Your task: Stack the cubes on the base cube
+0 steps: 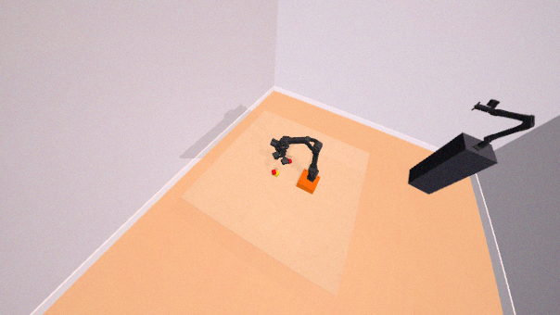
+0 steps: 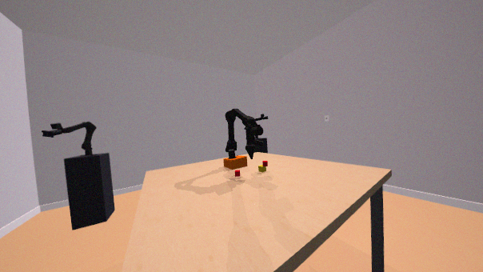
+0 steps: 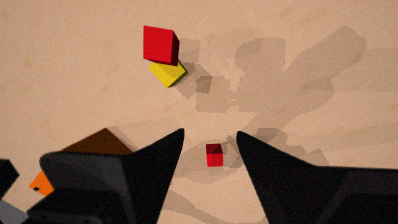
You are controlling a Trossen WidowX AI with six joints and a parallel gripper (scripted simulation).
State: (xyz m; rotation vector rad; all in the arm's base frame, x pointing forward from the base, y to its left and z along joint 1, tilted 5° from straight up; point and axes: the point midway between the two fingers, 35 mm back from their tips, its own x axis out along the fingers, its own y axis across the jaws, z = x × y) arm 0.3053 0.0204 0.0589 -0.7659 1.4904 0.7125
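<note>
The yellow base cube stands on the table. One red cube sits on its top, offset to one corner and turned relative to it; it looks level in the exterior view. The other red cube lies on the table, apart from the base cube. My gripper is open and empty, above the table. In the wrist view the loose red cube shows between and below the fingertips. The exact corner overhang is too small to tell.
The orange block under the arm's base stands near the cubes. A dark pedestal with another arm stands off the table. A second dark pedestal shows behind my arm in the exterior view.
</note>
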